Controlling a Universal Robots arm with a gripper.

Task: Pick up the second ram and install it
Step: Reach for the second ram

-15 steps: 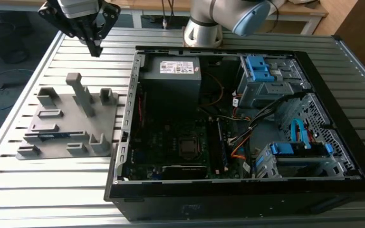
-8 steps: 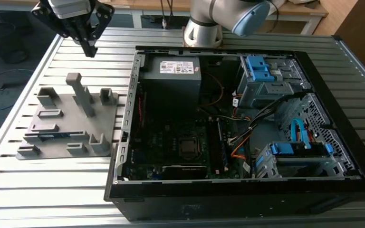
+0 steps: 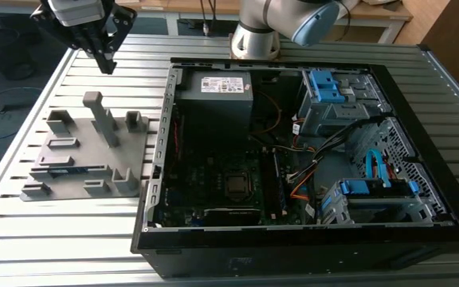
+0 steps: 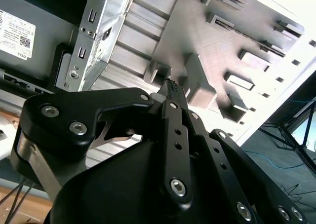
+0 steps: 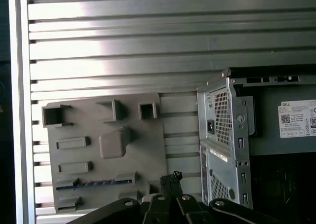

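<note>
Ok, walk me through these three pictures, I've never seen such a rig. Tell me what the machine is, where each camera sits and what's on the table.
The machine is a robot arm standing on a slatted metal table. The exterior view looks down on the whole scene; both wrist views come from cameras riding on the arm, so its black end effector juts into them. On the table lie an open computer case and a grey fixture plate. A slim blue memory stick, the second ram, sits in a slot of that plate. The end effector hangs in the air near the plate, shut and holding nothing.
</note>
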